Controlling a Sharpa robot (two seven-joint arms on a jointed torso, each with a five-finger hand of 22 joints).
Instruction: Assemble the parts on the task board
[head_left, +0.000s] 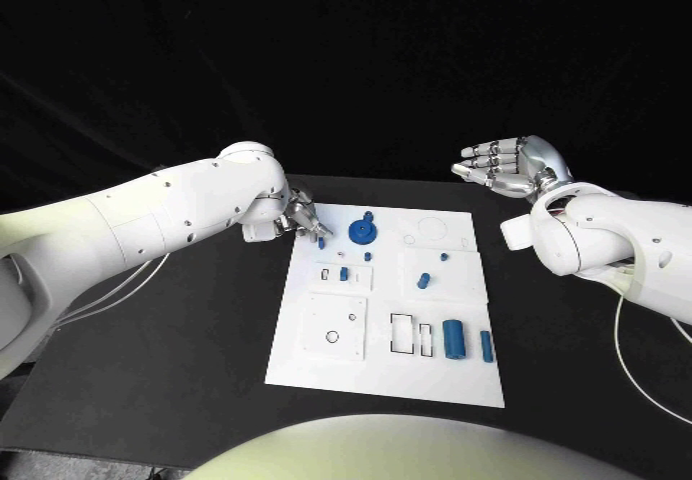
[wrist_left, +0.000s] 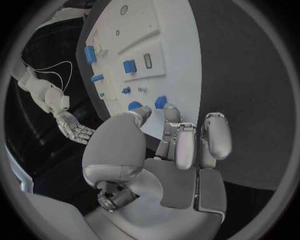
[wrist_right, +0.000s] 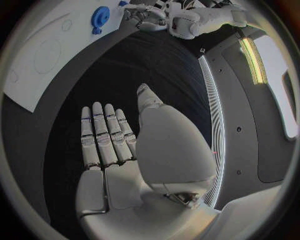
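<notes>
**Left hand reaching for a part at the board's far corner**

White board (head_left: 335, 362) lies mid-table. Blue parts on it: round gear-like piece (head_left: 364, 232) at the far end, a small peg (head_left: 424, 281) mid-board, two long cylinders (head_left: 456, 339) near me. My left hand (head_left: 299, 219) sits at the board's far-left corner, fingertips (wrist_left: 172, 114) bent down close to small blue pieces (wrist_left: 161, 102). It isn't pinching anything yet. I judge this as a pick step just starting; next I need fingers closing cleanly on one piece. Right hand (head_left: 508, 163) is off the board, raised, palm up, fingers together, holding nothing.
</notes>
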